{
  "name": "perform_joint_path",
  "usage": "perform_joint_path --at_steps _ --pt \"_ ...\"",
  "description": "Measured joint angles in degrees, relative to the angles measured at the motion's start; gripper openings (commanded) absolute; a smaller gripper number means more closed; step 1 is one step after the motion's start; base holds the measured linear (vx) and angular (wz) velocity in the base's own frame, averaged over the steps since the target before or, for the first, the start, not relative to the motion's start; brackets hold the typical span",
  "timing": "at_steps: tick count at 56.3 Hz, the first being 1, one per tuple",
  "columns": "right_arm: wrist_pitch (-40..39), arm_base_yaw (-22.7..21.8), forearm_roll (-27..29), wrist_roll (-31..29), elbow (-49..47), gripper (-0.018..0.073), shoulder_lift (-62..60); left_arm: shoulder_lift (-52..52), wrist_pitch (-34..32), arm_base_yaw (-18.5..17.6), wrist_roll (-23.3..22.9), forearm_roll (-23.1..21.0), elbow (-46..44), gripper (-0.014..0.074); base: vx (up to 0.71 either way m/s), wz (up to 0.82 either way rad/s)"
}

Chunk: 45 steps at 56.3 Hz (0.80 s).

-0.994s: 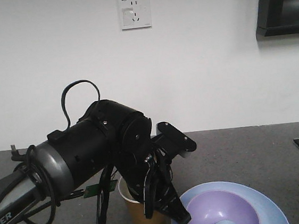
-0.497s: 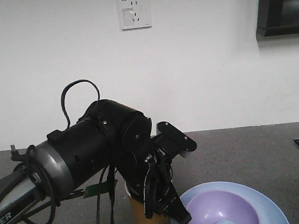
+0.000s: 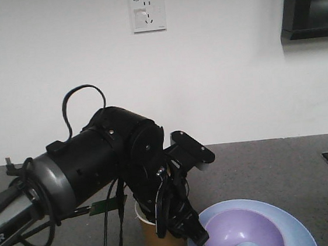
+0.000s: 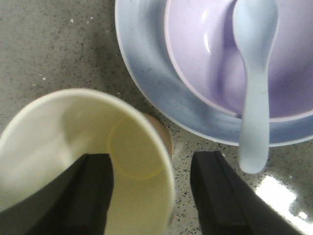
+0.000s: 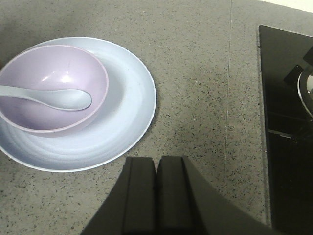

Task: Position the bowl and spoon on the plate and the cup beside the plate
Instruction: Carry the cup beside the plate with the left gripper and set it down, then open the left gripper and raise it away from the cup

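The left end effector (image 4: 149, 196) straddles the cup's rim wall, open, one finger inside and one outside, with the cup just beside the plate (image 4: 146, 93) at the plate's 7 o'clock in the left wrist view. The bowl (image 5: 54, 85) sits on the plate with the spoon (image 5: 46, 95) resting in it. To finish well, lift the open fingers clear of the cup without tipping it. The right end effector (image 5: 156, 196) idles, pressed closed and empty.

Spoon (image 5: 46, 95) in bowl (image 5: 54, 78) on plate (image 5: 127, 112); cup (image 4: 88, 161) just beside.
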Motion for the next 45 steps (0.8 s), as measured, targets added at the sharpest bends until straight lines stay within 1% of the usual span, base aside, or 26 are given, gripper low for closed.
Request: perform_joint_path --at_steps 10,15,17,21,26,27,33,36,41,45 --pt "0.00 0.00 0.00 0.00 0.00 -0.0008 0.00 -4.90 -0.04 0.00 0.00 0.98 0.00 0.0479 0.00 0.00" --pt "0.00 0.00 0.00 0.00 0.00 -0.0008 0.00 -8.53 -0.04 0.00 0.00 1.89 0.00 0.0430 0.00 0.00" --pt "0.00 0.00 0.00 0.00 0.00 -0.0008 0.00 -10.04 0.01 0.00 0.00 2.29 0.00 0.0388 0.00 0.00" --pt "0.00 0.00 0.08 0.00 0.00 -0.0008 0.00 -13.11 0.01 0.00 0.00 2.90 0.00 0.0257 0.00 0.00" --pt "-0.05 0.00 1.02 0.00 0.00 -0.0008 0.00 -17.47 -0.48 0.00 0.00 3.64 0.00 0.0026 0.00 0.00" --pt "-0.06 0.00 1.29 0.00 0.00 -0.0008 0.00 -18.19 -0.91 0.00 -0.05 3.71 0.00 -0.0009 0.00 0.00" --pt "-1.54 0.00 4.29 0.00 0.00 -0.0008 0.00 -23.84 -4.92 0.00 -0.96 3.65 0.58 -0.0008 0.00 0.00" --pt "-2.91 0.00 6.19 -0.66 0.00 -0.0008 0.00 -27.43 -8.97 0.00 -1.52 3.17 2.60 -0.0007 0.00 0.00" --pt "-5.78 0.00 8.87 -3.39 0.00 -0.0008 -0.68 -33.52 -14.39 0.00 -2.49 2.84 9.71 -0.0006 0.00 0.00" --pt "-7.98 0.00 10.98 -6.12 0.00 -0.0008 -1.98 -39.94 -19.06 0.00 -3.98 2.90 19.21 -0.0006 0.00 0.00"
